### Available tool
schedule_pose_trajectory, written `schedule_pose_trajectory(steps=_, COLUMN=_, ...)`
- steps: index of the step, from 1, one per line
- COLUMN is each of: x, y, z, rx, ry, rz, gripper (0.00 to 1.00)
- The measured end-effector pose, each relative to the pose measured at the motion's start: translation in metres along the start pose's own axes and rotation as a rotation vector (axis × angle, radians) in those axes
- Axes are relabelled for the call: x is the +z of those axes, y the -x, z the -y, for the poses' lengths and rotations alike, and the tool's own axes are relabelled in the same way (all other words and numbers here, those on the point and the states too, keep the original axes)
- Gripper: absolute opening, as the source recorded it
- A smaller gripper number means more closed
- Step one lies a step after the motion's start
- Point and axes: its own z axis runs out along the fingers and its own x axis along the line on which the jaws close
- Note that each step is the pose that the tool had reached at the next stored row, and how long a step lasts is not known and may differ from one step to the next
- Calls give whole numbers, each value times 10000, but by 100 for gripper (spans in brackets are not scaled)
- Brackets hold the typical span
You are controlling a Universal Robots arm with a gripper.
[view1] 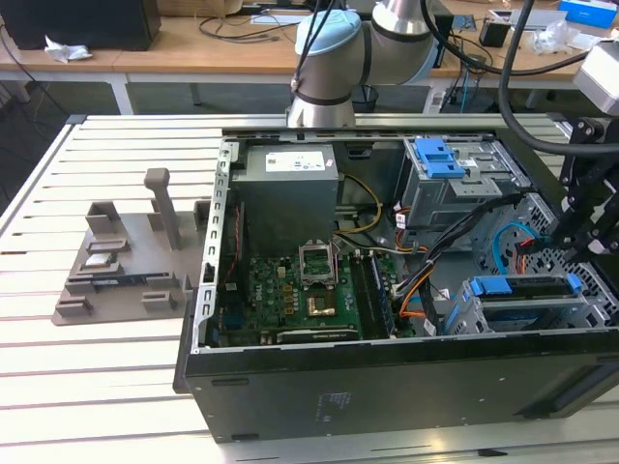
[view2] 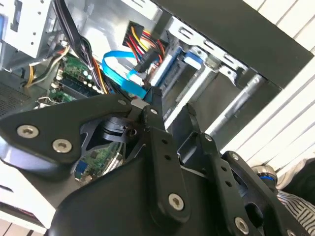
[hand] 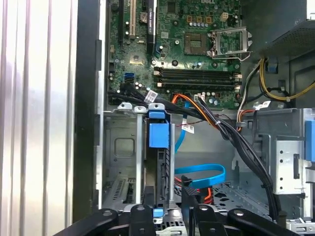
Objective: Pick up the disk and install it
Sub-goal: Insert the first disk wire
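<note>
- The arm (view1: 334, 43) reaches over the open case (view1: 387, 387) from behind.
- The gripper (view1: 580, 227) hangs at the exterior view's right, above the drive cage (view1: 464, 314).
- The disk (view1: 527, 290) sits on edge in that cage, blue rails showing.
- In the first wrist view, the gripper (hand: 170, 216) is just by the disk (hand: 158, 162).
- The jaws are part open, with a fairly narrow gap.

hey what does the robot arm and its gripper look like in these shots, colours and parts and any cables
The arm has silver-grey tube sections and pale blue joint caps, with black cables looping down toward the wrist. The gripper is matte black, built from flat angular linkage bars joined by round silver screws and pivot pins. In the first wrist view its black linkages carry the same silver bolts.
</note>
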Motion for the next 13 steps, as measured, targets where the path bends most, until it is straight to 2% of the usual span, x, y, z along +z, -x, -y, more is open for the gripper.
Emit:
schedule_pose_trajectory(steps=4, x=69, y=107, z=70, rx=7, ry=43, rz=0, gripper=36)
schedule_pose_trajectory(steps=8, x=172, y=208, z=168, rx=23, ry=128, rz=0, gripper=36)
schedule_pose_trajectory(steps=10, x=236, y=211, z=186, rx=26, ry=167, rz=3, gripper=36)
schedule_pose_trajectory(steps=13, x=257, y=209, z=197, rx=29, ry=177, rz=2, gripper=36)
